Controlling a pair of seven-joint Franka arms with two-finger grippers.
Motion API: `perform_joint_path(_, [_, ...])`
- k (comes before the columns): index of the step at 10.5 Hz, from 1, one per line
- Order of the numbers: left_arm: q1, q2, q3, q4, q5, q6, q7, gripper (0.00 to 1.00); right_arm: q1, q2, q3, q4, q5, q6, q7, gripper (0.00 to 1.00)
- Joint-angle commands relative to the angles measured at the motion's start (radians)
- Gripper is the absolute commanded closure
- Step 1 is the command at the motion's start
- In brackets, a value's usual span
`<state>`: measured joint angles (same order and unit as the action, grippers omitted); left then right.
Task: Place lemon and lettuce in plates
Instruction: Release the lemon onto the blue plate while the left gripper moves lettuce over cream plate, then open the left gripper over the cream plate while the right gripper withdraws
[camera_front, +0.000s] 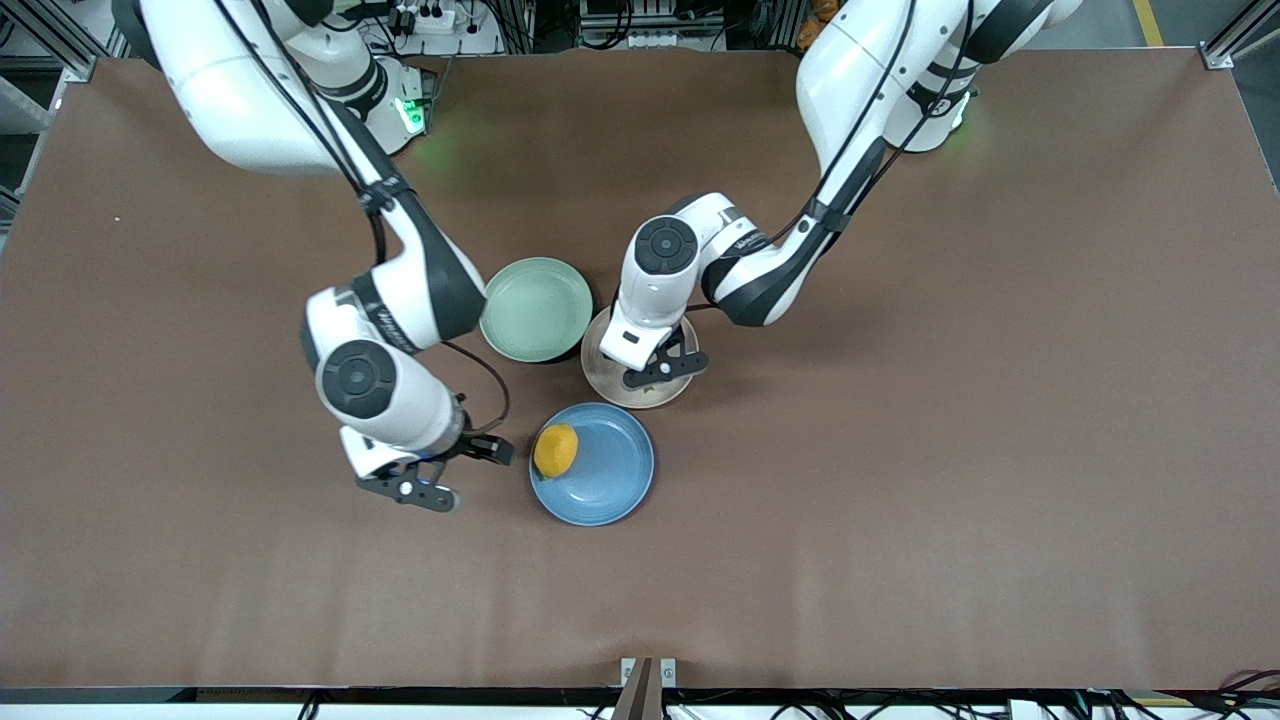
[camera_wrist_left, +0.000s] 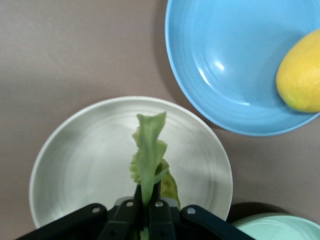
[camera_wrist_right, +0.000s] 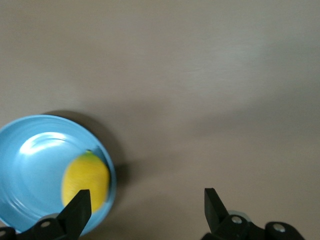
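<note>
We've got the left gripper (camera_front: 655, 376) hanging right over the beige plate (camera_front: 600, 375), jaws pinched tight on the stem end of the lettuce (camera_wrist_left: 148, 152), and in the left wrist view the leaf dangles down with its long axis running from the jaws out toward the middle of that plate. That's the relation that matters: the leaf is already above the dish, well inside its rim, so we'd say the coming move is simply a short drop and a release, no sideways travel needed. The lemon (camera_front: 555, 450) already sits in the blue plate (camera_front: 610, 480), tucked against the rim on the side toward the right arm's end of the desk, so that half of the job looks done. The right gripper (camera_front: 412, 490) is over bare desk (camera_front: 900, 500) just beside the blue plate, jaws spread wide and holding nothing; that arm is moving. Room is tight around the beige plate: the blue plate lies just beside it, nearer the front camera, and a mint-green plate (camera_front: 536, 308) sits close on the side toward the right arm, so we'd want the leaf to fall straight and not flop across a rim. Toward the left arm's end the desk is open, good room for backing away.
</note>
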<state>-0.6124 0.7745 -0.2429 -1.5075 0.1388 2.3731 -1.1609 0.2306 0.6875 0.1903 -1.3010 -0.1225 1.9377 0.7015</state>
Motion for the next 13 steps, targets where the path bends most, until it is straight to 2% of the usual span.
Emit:
perform_joint_path(1, [-0.023,0.015,0.019,0.006,0.033,0.026,-0.034,0.01,-0.071,-0.130,0.018,-0.145,-0.013,-0.006,-0.051,0.00])
perform_joint_path(5, [-0.027,0.009,0.020,0.004,0.035,0.026,-0.034,0.00,-0.158,-0.298,-0.017,-0.317,-0.016,-0.028,-0.267,0.00])
perform_joint_path(7, [-0.010,-0.007,0.020,0.004,0.036,0.020,-0.034,0.00,-0.209,-0.338,-0.038,-0.336,-0.019,-0.065,-0.396,0.00])
perform_joint_path(9, [0.026,-0.034,0.053,0.004,0.050,0.005,-0.028,0.00,-0.218,-0.373,-0.099,-0.337,-0.019,-0.100,-0.528,0.00])
perform_joint_path(13, [0.133,-0.106,0.077,0.004,0.062,-0.103,0.073,0.00,-0.229,-0.451,-0.176,-0.336,-0.017,-0.147,-0.690,0.00])
